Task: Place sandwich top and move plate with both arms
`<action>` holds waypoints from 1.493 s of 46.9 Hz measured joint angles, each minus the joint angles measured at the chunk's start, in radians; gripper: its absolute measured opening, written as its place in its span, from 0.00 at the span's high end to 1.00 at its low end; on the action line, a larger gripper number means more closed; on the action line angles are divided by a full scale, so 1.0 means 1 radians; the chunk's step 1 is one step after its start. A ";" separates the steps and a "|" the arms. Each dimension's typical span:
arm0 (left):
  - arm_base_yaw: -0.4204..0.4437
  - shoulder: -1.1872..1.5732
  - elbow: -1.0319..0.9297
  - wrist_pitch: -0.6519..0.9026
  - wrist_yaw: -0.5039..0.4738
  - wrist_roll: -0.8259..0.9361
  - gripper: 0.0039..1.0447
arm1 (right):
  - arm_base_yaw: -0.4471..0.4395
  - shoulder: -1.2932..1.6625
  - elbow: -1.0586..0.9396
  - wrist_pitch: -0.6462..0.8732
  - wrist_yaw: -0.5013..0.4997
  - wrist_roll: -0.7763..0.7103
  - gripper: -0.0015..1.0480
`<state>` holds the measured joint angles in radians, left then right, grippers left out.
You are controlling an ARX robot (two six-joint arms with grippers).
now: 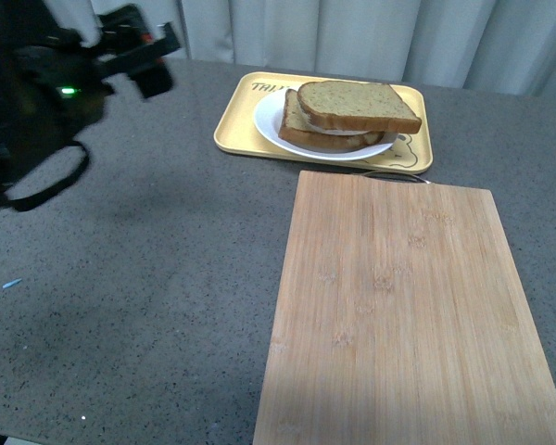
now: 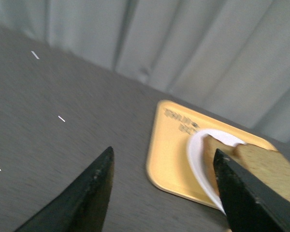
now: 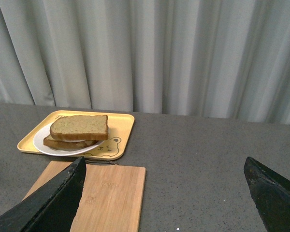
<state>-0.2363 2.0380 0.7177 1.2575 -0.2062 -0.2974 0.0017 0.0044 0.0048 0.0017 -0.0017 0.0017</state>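
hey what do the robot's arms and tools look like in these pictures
The left arm is black and bulky, with a small green light, a looping black cable and a red spot near the left tool. The right tool shows only as two black, wedge-shaped fingers.

Tan-brown speckled sandwich top [image 1: 357,104], white plate [image 1: 271,119], yellow tray [image 1: 236,130] with bear drawing, pale bamboo board [image 1: 398,315], grey speckled table [image 1: 139,278].

Looks like a lab setup to us: bare grey table [image 1: 148,278], plain curtain [image 3: 159,53] along its far edge.
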 joint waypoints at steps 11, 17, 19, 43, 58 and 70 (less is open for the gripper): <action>0.075 -0.261 -0.283 0.079 0.048 0.254 0.84 | 0.000 0.000 0.000 0.000 -0.001 0.000 0.09; 0.103 -0.370 -0.393 0.069 0.076 0.274 0.97 | 0.000 0.000 0.000 0.000 0.000 0.000 0.09; 0.107 -0.400 -0.414 0.064 0.082 0.276 0.97 | 0.000 0.000 0.000 0.000 0.000 0.000 0.09; 0.234 -0.997 -0.645 -0.301 0.203 0.290 0.97 | 0.000 0.000 0.000 0.000 0.000 0.000 0.09; 0.234 -1.232 -0.693 -0.488 0.206 0.290 0.97 | 0.000 0.000 0.000 0.000 0.000 0.000 0.09; 0.234 -1.384 -0.700 -0.620 0.206 0.290 0.97 | 0.000 0.000 0.000 0.000 0.000 0.000 0.09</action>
<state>-0.0025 0.6540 0.0181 0.6380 -0.0006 -0.0074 0.0017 0.0044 0.0048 0.0017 -0.0021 0.0017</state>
